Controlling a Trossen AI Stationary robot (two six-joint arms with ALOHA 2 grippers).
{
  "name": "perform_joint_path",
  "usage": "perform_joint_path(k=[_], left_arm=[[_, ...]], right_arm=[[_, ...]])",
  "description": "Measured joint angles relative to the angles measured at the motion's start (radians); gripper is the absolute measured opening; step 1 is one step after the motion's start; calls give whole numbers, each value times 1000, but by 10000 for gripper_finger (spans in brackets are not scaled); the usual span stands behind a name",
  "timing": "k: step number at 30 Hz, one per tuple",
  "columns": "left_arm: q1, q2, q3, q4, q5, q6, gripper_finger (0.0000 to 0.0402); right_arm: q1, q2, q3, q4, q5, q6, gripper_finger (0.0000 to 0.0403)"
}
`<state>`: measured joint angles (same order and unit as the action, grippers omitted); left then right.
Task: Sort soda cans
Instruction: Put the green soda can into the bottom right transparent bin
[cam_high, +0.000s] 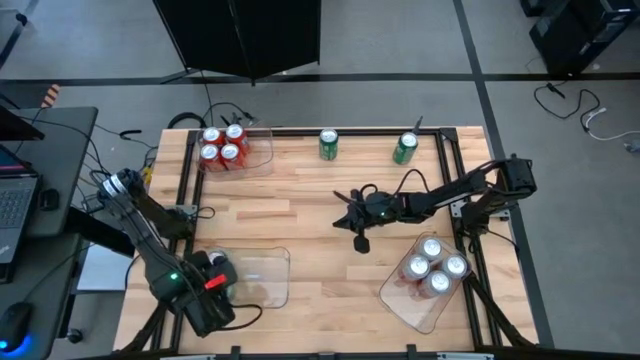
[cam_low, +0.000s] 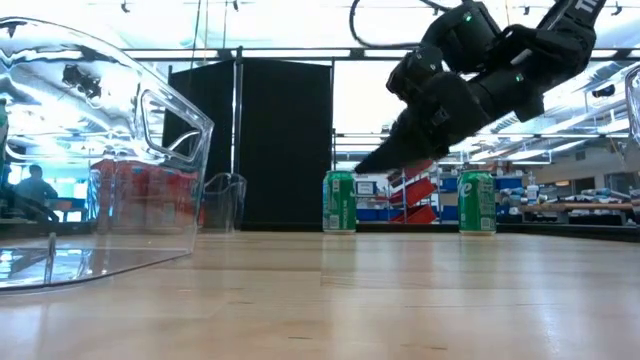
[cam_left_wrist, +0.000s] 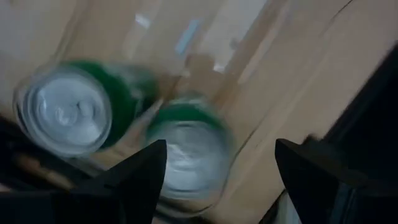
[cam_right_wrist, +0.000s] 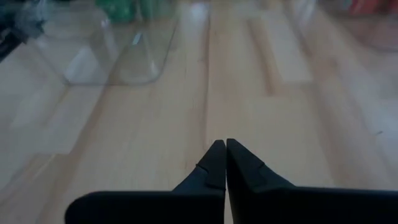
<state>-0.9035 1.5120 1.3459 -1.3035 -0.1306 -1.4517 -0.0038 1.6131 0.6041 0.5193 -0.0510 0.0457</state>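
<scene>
While the left gripper (cam_left_wrist: 214, 177) hangs wide open over two green cans (cam_left_wrist: 78, 106) in a clear tray (cam_high: 262, 276), it grips nothing. Right gripper (cam_right_wrist: 225, 155), fingers pressed together and empty, hovers mid-table.

Our two arms, one reaching.
Our left gripper (cam_left_wrist: 214, 171) has fingers spread; our right gripper (cam_right_wrist: 225, 155) stretches out, fingers pressed together.

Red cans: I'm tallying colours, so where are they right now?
In the high view, the four red cans sit in a clear tray at the table's far left corner.

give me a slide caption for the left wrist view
Open left gripper above two green cans standing in the clear tray.
</scene>
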Motion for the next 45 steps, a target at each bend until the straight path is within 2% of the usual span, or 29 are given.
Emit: perform_joint_path(k=[5,10,14,20,21,24,28,32,35,37,40,45], left_arm=[[15,0,44,-12,-122,-57,297],[58,0,44,-60,-175,-32,265],[94,-5,44,-45,-251,105,196],[159,-20,25,92,-302,392,30],[169,-29,14,113,-312,424,16],[191,-73,-42,216,-342,508,10],[217,-170,-160,451,-349,641,3],[247,-282,-297,663,-356,777,3],[274,-361,-384,763,-356,848,2],[291,-398,-423,795,-357,879,2],[313,-436,-458,809,-356,913,2],[344,-463,-466,799,-356,974,1]], right_arm=[[-42,-88,0,4,154,43,20],[-145,-124,1,50,315,56,73],[-244,-93,32,76,320,56,135],[-343,14,162,62,320,51,245],[-360,34,190,48,319,52,263],[-405,90,275,-9,320,56,308],[-451,172,377,-97,311,40,348],[-489,256,455,-139,277,37,362],[-508,302,499,-178,223,50,358],[-511,319,516,-212,203,57,340],[-505,325,522,-231,165,51,291],[-454,312,523,-265,59,44,288]])
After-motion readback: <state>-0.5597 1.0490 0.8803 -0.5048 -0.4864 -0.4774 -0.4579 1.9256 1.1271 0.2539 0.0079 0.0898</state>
